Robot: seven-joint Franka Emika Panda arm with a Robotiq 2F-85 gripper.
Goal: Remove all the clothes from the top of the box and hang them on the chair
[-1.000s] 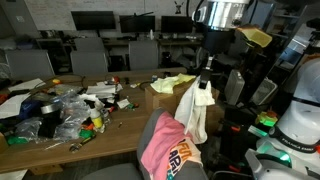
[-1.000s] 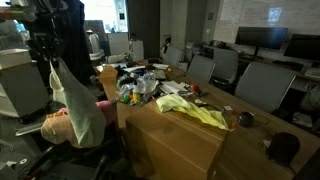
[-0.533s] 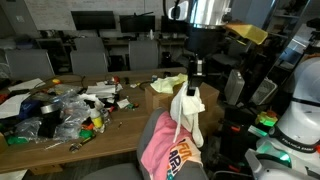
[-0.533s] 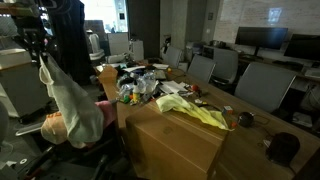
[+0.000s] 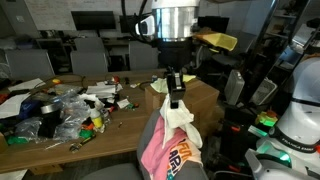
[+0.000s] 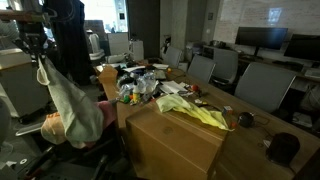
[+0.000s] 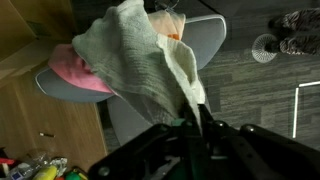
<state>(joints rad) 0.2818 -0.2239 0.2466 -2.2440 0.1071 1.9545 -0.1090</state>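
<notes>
Silvery arm (image 5: 175, 20), black gripper (image 5: 175, 97).
A fat, pale metallic cylinder forms the wrist; the gripper beneath it is narrow and matte dark.

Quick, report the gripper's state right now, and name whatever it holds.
Gripper: shut, holding the off-white soft cloth garment by a pinched fold, above the grey padded office chair.

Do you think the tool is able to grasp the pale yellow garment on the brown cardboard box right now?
Probably not yet: the tool is shut on the white cloth garment above the grey padded chair. Otherwise the pale yellow garment lies uncovered on the brown cardboard box.
</notes>
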